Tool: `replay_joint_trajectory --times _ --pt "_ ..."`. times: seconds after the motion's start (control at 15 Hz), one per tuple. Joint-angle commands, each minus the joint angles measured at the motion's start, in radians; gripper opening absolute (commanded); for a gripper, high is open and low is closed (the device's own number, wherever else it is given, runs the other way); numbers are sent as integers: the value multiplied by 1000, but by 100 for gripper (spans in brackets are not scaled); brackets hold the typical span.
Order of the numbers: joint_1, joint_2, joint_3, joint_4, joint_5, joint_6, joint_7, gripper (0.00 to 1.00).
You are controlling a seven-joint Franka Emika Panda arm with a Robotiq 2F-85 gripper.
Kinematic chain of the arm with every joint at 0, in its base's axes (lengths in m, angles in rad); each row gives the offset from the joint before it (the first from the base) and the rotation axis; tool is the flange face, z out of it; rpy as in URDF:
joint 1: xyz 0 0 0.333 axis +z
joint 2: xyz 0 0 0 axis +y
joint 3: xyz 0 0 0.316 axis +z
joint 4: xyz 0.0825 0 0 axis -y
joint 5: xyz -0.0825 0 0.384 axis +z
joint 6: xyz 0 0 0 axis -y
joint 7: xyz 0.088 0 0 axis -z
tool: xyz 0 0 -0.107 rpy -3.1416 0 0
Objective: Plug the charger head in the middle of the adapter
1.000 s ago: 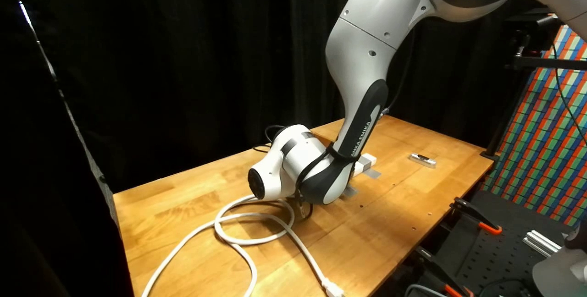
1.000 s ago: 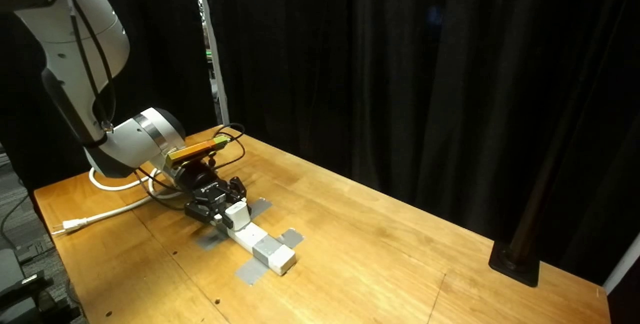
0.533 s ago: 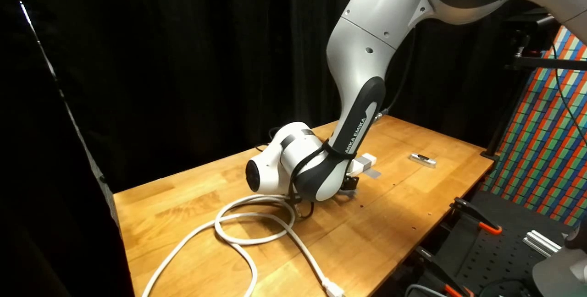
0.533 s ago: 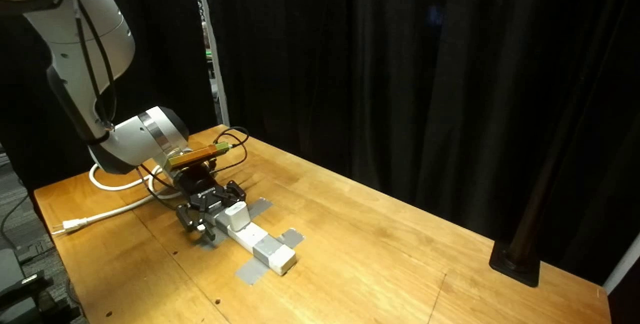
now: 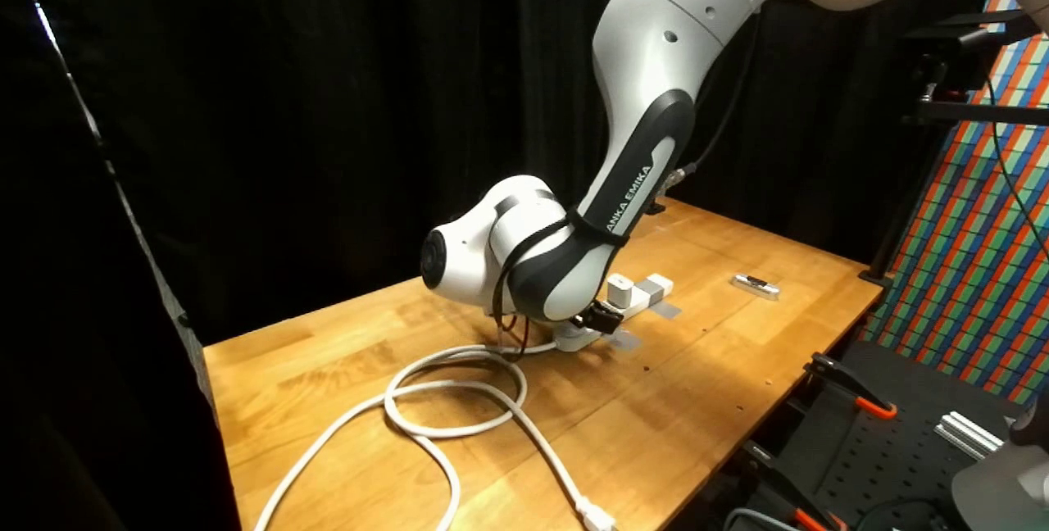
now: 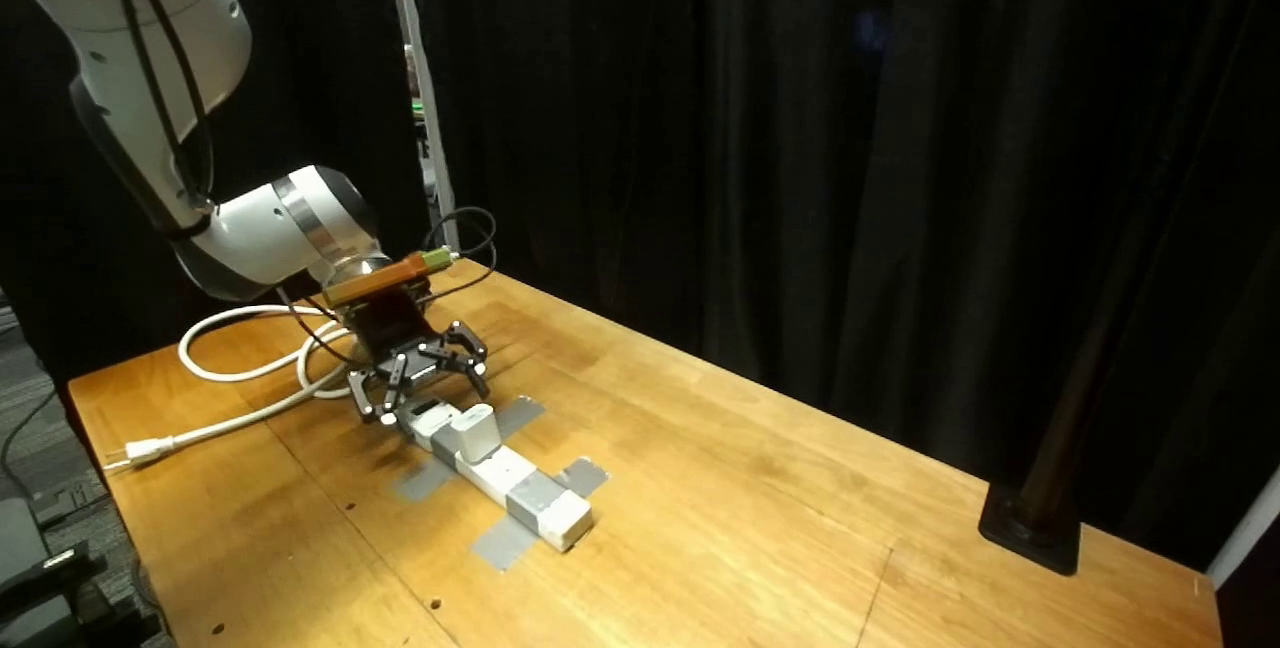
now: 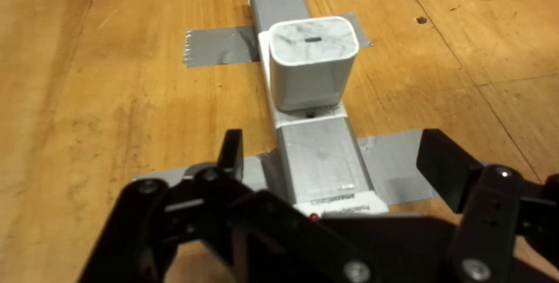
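My gripper (image 7: 334, 156) is released and spread wide, its two fingers (image 7: 233, 152) well apart, one to each side of the adapter, a long white power strip. The white charger head (image 7: 312, 73) stands upright on the strip, its base meeting the top, in the white stretch between two bands of gray tape (image 7: 321, 156). I cannot tell whether it is fully seated. My fingertips are near the charger head but apart from it. Bare wood flanks the strip on both sides, crossed by tape tails lying flat.

In an exterior view, the table (image 6: 760, 508) runs open from the strip's free end toward a black post base (image 6: 1030, 528) near the edge. A black curtain (image 6: 800, 178) hangs behind the long far edge. At the gripper's end of the table, white cord (image 5: 447, 433) loops across the wood, its plug (image 5: 596, 517) near the edge. A small silver-and-dark item (image 5: 755, 286) lies well apart from the strip, and orange-tipped clamps (image 5: 848, 385) sit along the table's border.
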Motion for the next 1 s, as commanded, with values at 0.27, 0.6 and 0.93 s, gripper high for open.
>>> replay_joint_trajectory --times 0.27,0.6,0.93 --pt "-35 -302 12 -119 102 79 2 75" --pt "-162 -475 2 -232 230 294 -352 35" --pt "-249 -560 -43 -321 354 500 -705 9"
